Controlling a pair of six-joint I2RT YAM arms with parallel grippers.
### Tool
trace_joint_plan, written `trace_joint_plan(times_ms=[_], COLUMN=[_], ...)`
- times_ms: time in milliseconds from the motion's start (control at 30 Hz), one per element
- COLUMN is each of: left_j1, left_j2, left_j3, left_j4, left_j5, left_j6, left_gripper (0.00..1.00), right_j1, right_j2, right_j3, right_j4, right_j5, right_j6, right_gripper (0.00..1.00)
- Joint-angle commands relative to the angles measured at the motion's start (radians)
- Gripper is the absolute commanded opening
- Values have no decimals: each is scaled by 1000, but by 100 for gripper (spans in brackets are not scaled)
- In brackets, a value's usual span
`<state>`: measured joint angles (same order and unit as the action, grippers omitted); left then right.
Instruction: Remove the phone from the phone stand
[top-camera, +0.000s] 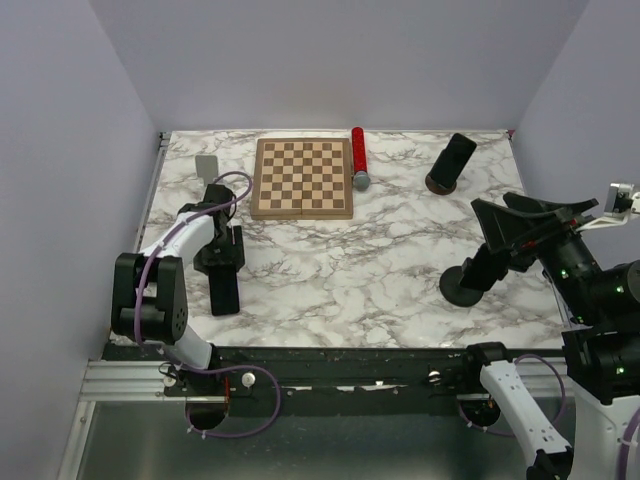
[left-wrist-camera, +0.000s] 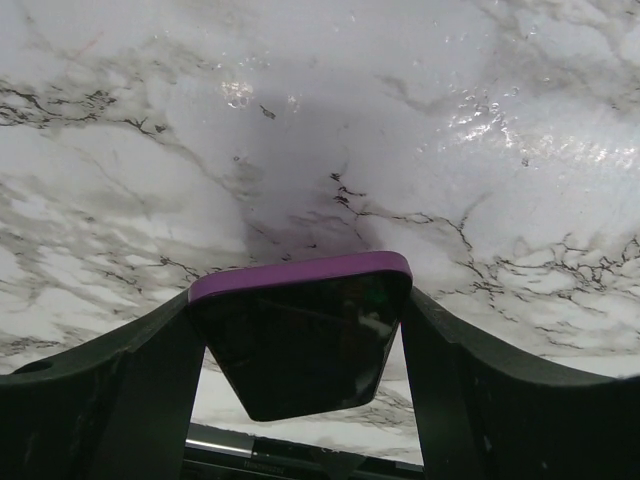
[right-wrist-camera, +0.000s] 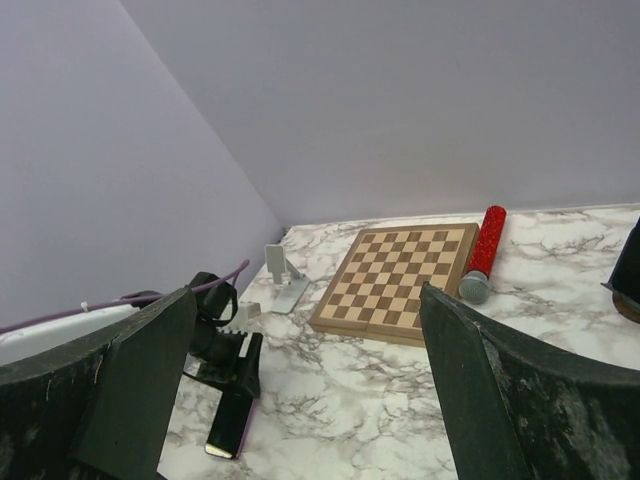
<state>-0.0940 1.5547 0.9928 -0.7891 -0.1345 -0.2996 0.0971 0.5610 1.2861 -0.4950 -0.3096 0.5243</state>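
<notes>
Reaching low, left hand (left-wrist-camera: 300, 310) gripping the phone (left-wrist-camera: 300, 350), right hand (right-wrist-camera: 308, 300) raised, wide open, empty.

1. We see a white marble table (top-camera: 400, 250) with grey veins.
2. A chessboard (top-camera: 302, 177) lies flat at the back, near the middle.
3. A red microphone (top-camera: 358, 157) lies just beside its right edge.
4. A black slab (top-camera: 455, 155) stands tilted on a round brown base at the back right.
5. A pale phone stand (top-camera: 206, 167) sits at the back left.
6. A phone (top-camera: 225, 293) lies near the front left.
</notes>
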Motion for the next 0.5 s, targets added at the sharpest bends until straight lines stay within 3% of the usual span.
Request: trace_joint_plan(times_ms=[0, 100, 167, 233, 467], left_j1=[-4, -4, -4, -4, -7], left_j2=[47, 48, 39, 27, -55], left_j3=[33, 30, 25, 18, -6], left_j4=[5, 9, 13, 19, 36], left_j5=[10, 40, 63, 83, 65], left_j6=[39, 45, 49, 51, 50], left_gripper=[0, 1, 25, 39, 67], right_j1=[-4, -4, -4, -4, -4], right_j2=[15, 18, 24, 28, 33], right_j3=[5, 5, 13, 16, 5], right_j4=[-1, -3, -12, -19, -47], right_j5=[-15, -10, -6, -2, 7], right_j6=[12, 7, -3, -9, -32], right_gripper=[100, 100, 100, 100, 100])
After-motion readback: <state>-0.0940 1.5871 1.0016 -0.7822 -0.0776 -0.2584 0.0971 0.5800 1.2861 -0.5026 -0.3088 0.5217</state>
